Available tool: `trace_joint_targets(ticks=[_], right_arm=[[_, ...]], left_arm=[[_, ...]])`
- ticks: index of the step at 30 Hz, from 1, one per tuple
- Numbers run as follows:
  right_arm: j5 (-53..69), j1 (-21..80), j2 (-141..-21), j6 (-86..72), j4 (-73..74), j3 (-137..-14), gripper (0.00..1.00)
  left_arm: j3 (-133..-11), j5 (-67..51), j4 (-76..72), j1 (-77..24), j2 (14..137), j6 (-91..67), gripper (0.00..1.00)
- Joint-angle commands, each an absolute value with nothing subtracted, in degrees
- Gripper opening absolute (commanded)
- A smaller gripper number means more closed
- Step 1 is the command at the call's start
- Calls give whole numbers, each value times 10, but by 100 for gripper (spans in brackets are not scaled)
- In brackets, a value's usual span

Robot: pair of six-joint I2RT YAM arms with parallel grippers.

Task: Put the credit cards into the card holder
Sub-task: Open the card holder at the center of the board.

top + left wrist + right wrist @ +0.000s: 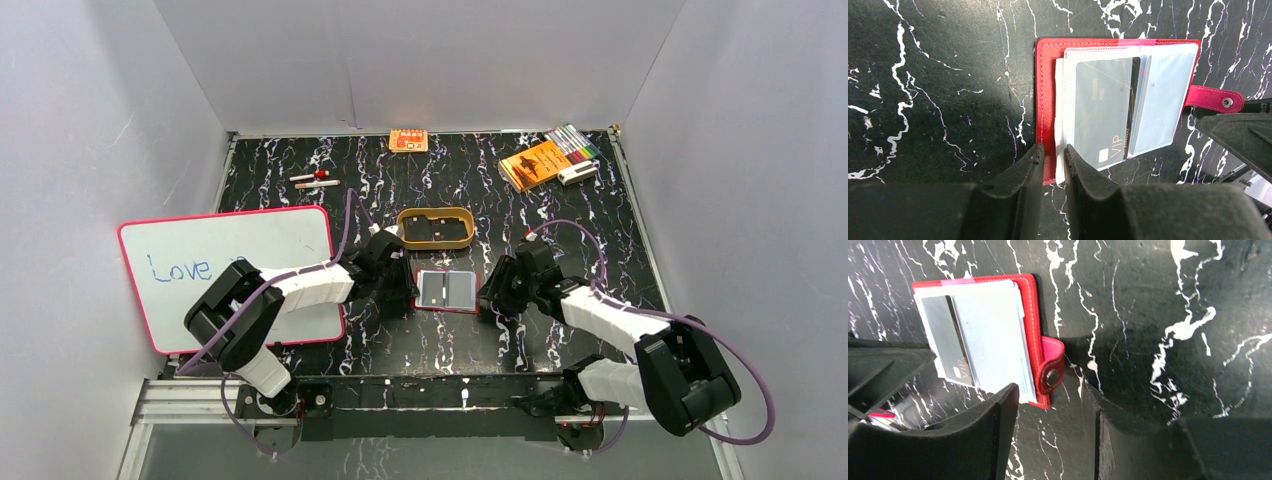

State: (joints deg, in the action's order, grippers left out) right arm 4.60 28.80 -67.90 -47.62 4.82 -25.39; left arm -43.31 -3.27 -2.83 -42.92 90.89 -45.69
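red stitched card holder [447, 290] lies open, centre frame; left gripper [1053, 150] narrowly straddles its edge, grip unclear; right gripper [1050, 390] splayed wide.

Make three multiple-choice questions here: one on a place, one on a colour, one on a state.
1. Relative to the card holder, the tan tray lies: A) on top of it; B) beyond it; C) in front of it.
2. The card holder's cover is: A) blue; B) green; C) red.
3. The card holder is: A) lying open; B) snapped shut; C) standing upright.
Answers: B, the top view shows the tray higher up; C, red edges frame it; A, its inside and a card face up.
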Motion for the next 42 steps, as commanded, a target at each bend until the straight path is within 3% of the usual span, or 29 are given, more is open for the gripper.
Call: trace_joint_targets(ticks=[1,10,21,24,31,42], right_arm=[[44,274,-707,-487,7,-247,58],[66,269,-762,-475,-27,-260,46],[67,268,-731,-432,-13,-273,0],[72,268,-707,-411,-3,-282,0],[104,268,-679,-381,-4,-286,0],[154,269,-643,-370,-56,-275,0]], left_arm=[[-414,-14,-17,-430,926,-460,20],[-406,-23,-26,-430,935,-466,17],[-414,-31,-17,-431,920,-467,18],[-421,-35,-11,-430,891,-467,24],[-452,-66,-4,-430,836,-467,54],[-521,-173,-50,-430,906,-453,68]])
